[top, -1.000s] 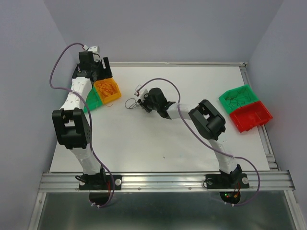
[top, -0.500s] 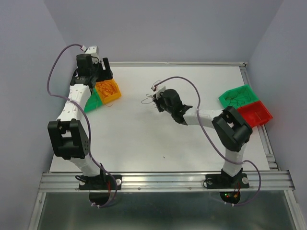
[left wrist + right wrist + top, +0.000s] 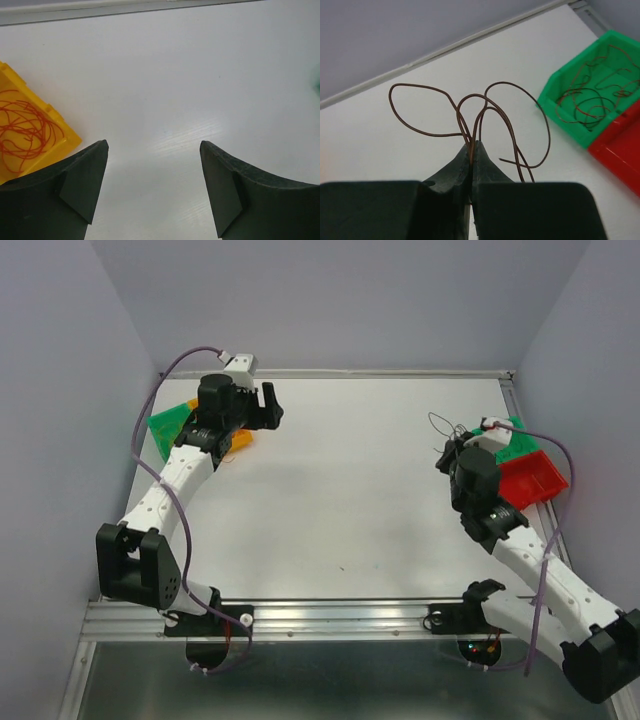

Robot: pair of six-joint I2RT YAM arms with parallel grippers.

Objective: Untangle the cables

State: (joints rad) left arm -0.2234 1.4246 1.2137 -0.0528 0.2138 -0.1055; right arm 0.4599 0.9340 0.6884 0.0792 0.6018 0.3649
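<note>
Right arm has swung from mid-tabletop out to 3 o'clock, carrying the thin brown wire cable (image 3: 468, 134) with it. Left arm has come off the yellow bin, wrist now pointing toward 3 o'clock.

Right end effector (image 3: 471, 147): jaws pinched tight on the brown wire cable, several strands gathered at the tips. Loops fan upward and to both sides, clear of the white tabletop (image 3: 350, 490). In the top view it sits just beside the near-left corner of the green plastic bin (image 3: 565, 125), wire sticking out toward 11 o'clock.

That green plastic bin holds more loose brown wires (image 3: 590, 100). The red plastic bin (image 3: 620, 150) touches it on the 5 o'clock side; I can't tell if anything is in it.

Left end effector (image 3: 152, 150): jaws spread wide, nothing between them, bare tabletop below. In the top view it sits at 11 o'clock on the tabletop.

Yellow plastic bin (image 3: 60, 135) sits at 9 o'clock of the left fingers, with a tangle of thin orange cables (image 3: 25, 125) inside. Second green bin (image 3: 165, 425) is at the far-left corner, partly behind the left arm.
</note>
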